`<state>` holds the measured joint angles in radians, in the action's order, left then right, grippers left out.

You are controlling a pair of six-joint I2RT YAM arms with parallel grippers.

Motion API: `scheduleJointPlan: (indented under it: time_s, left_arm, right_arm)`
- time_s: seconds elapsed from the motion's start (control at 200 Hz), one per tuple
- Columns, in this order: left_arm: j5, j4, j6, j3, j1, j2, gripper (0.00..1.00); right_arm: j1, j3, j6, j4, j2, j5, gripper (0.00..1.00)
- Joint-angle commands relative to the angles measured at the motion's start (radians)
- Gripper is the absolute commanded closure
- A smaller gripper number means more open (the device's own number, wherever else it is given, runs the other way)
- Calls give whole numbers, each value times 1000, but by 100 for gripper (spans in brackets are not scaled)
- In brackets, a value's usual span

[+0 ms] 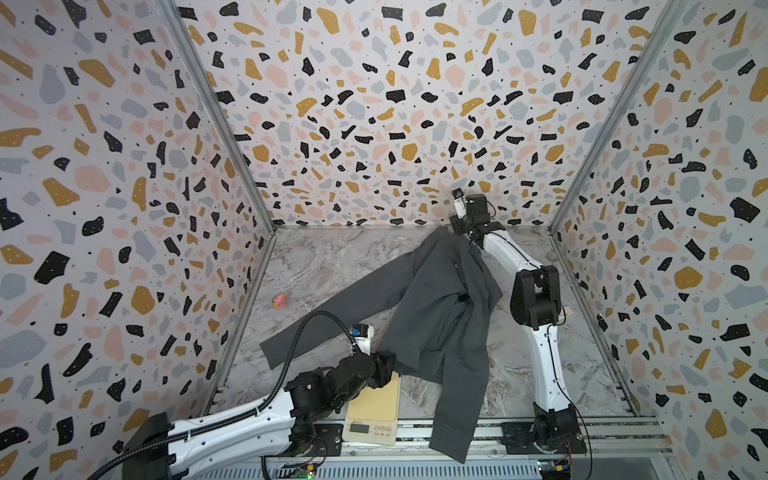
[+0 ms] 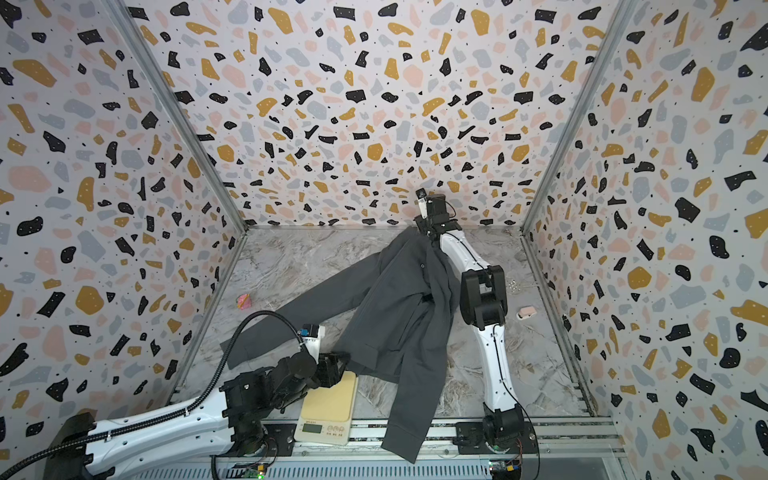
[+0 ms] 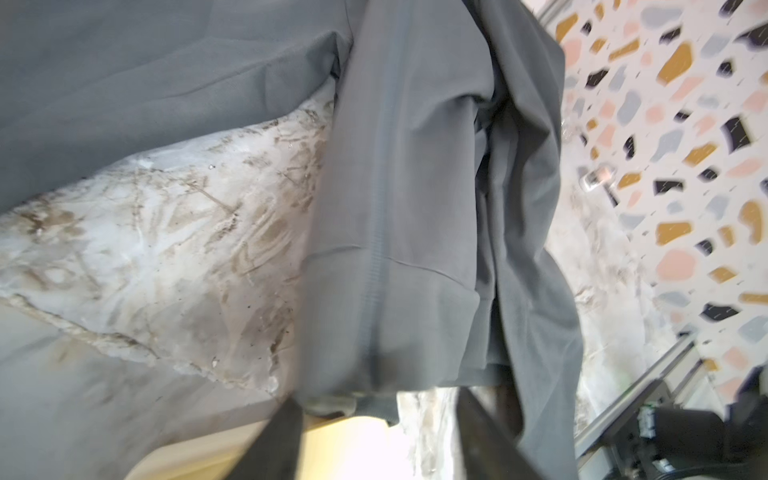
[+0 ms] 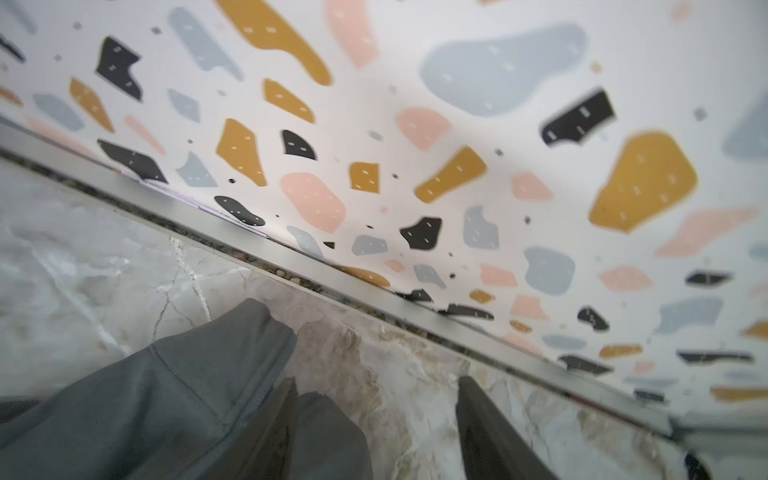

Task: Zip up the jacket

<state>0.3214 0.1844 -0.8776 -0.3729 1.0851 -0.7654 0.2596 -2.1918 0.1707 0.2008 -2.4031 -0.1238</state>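
- Charcoal cloth, the jacket (image 1: 432, 316) (image 2: 395, 316) is lying slantwise on the bench (image 1: 332, 266) in both top views. Its collar is reaching the far edge and one sleeve is trailing over the near edge, with the left gripper (image 1: 388, 365) by the hem and the right gripper (image 1: 459, 232) by the collar.
- Left wrist view: jaws are standing apart, empty, hem at their tips.
- Right wrist view: jaws are gaping too, collar beside them.
- Soft, light, floppy: it is probably wanting a pinch at the hem beside the zip, collar pulled taut.
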Motion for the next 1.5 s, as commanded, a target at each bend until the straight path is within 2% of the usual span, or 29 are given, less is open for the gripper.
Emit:
scheduleJointPlan:
  time_s: [0.0, 0.03, 0.125, 0.245, 0.416, 0.576, 0.656, 0.761, 0.901, 1.051, 1.207, 1.312, 1.377, 1.492]
  left_arm:
    - [30, 21, 93, -92, 4, -35, 17]
    - [54, 29, 105, -116, 3, -51, 15]
    - [138, 56, 135, -209, -10, -124, 10]
    - [164, 64, 196, -356, -72, -260, 5]
    - [39, 3, 200, -481, -271, -438, 0]
    - [-139, -153, 79, -467, -462, -555, 0]
    - [-228, -224, 3, -460, -504, -613, 0]
    - [-302, -310, -95, -449, -514, -679, 1]
    - [-352, -536, -321, -353, -513, -755, 2]
    - [-273, -652, -469, -276, -507, -791, 3]
    - [-187, -665, -546, -236, -508, -783, 0]
    - [-168, -686, -590, -241, -510, -843, 0]
    - [-177, -724, -604, -256, -511, -904, 2]
    - [-122, -655, -580, -332, -510, -991, 5]
  right_arm:
    - [-14, 65, -226, 142, 185, 45, 30]
    - [-14, 113, -264, 152, 230, 69, 29]
    - [-11, 408, -356, 75, 417, 119, 28]
    - [-9, 719, -428, 5, 644, 137, 26]
    - [-2, 970, -469, 22, 830, 146, 25]
    - [1, 1161, -510, -31, 892, 172, 25]
    - [4, 1216, -527, -46, 886, 187, 25]
    - [7, 1253, -539, -64, 868, 194, 25]
    - [7, 1283, -517, -132, 825, 231, 26]
    - [7, 1283, -500, -181, 765, 272, 34]
    - [5, 1253, -469, -178, 720, 286, 53]
    - [3, 1247, -460, -190, 711, 293, 66]
    - [-1, 1244, -448, -193, 713, 303, 68]
    - [0, 1240, -400, -182, 731, 335, 68]
